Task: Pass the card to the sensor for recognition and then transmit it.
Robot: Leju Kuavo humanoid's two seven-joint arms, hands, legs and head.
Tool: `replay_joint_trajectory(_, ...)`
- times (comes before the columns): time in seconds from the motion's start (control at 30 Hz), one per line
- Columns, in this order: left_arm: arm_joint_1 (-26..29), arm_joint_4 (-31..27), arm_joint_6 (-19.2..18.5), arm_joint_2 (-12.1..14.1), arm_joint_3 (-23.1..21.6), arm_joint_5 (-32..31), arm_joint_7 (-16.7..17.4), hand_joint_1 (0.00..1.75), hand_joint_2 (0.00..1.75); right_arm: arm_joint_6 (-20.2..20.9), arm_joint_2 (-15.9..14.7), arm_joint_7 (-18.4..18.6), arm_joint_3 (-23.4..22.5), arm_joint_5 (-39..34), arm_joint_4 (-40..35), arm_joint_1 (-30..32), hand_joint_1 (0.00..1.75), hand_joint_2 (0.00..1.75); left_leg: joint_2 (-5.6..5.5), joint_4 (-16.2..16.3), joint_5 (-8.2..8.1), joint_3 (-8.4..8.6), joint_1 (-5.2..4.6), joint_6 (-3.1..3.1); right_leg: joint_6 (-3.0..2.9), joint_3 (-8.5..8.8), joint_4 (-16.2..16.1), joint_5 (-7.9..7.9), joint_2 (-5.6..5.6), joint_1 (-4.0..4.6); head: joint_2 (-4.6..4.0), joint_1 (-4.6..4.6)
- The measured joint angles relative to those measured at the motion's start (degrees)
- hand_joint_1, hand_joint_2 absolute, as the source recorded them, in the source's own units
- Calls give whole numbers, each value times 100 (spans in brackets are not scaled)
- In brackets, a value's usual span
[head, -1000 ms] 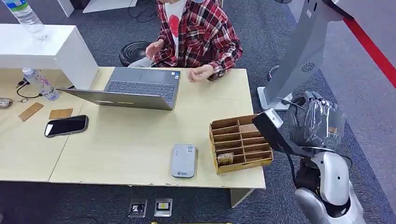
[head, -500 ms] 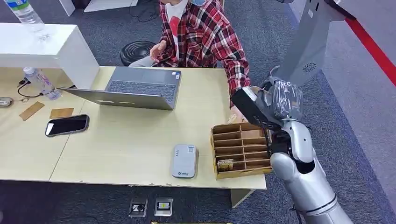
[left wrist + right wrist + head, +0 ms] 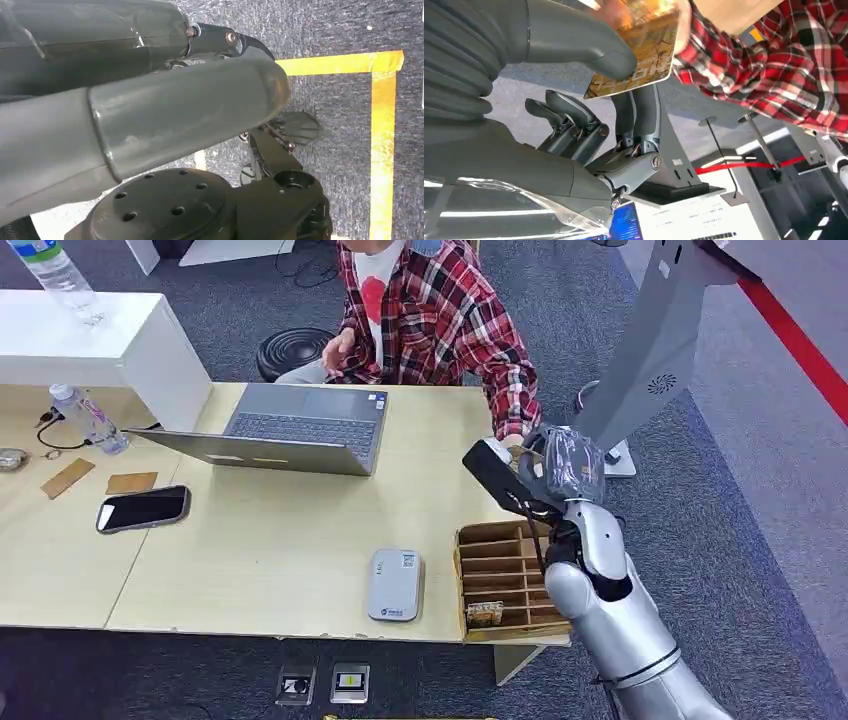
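Observation:
My right hand point(image 3: 556, 468) is raised over the table's right edge, above the wooden divided box point(image 3: 505, 575). In the right wrist view its thumb point(image 3: 574, 40) and fingers pinch a gold card point(image 3: 644, 55). A person's hand point(image 3: 734, 10) in a red plaid sleeve touches the card's far end. The grey card sensor point(image 3: 394, 584) lies flat on the table point(image 3: 300, 540), left of the box. Another gold card point(image 3: 484, 613) sits in the box's front compartment. My left hand point(image 3: 190, 100) hangs above the floor with its fingers straight and nothing in it.
A person in a plaid shirt point(image 3: 430, 320) sits behind the table at an open laptop point(image 3: 290, 430). A black phone point(image 3: 142, 509), card scraps and a water bottle point(image 3: 88, 420) lie at the left. A grey stand point(image 3: 650, 350) rises to the right.
My right arm has swung from beside the table's right side up and leftward over the box toward the person. The person's arm has reached out to the card.

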Motion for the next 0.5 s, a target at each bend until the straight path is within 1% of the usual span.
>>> replay_joint_trajectory(0.07,0,0,4,0,0,0,0,0,0,-7,15,2,11,9,33,-1,175,175,0,0,0,0,0,0,0,0,0,0,0,0,0,0)
replay_joint_trajectory(0.1,0,0,7,0,-2,0,0,0,0,-7,22,2,18,11,53,0,126,175,0,0,0,-1,0,0,0,0,0,0,-1,0,0,0)
replay_joint_trajectory(0.13,0,0,7,0,-2,0,0,0,0,-7,26,2,20,15,72,-1,19,175,0,0,0,-1,0,0,0,0,0,0,0,0,0,0)
replay_joint_trajectory(0.17,0,0,9,2,-4,0,0,0,0,-9,26,2,24,20,94,-1,19,175,0,0,0,0,0,0,0,0,0,0,-1,0,0,0)
replay_joint_trajectory(0.2,0,0,13,2,-4,0,0,0,0,-11,28,4,29,22,105,-1,0,175,0,0,0,-1,0,0,0,0,0,0,-1,0,0,0)
replay_joint_trajectory(0.5,15,0,37,2,-2,74,0,0,0,-63,24,28,92,53,136,124,0,175,1,0,0,4,0,0,0,-1,-1,0,4,0,0,0)
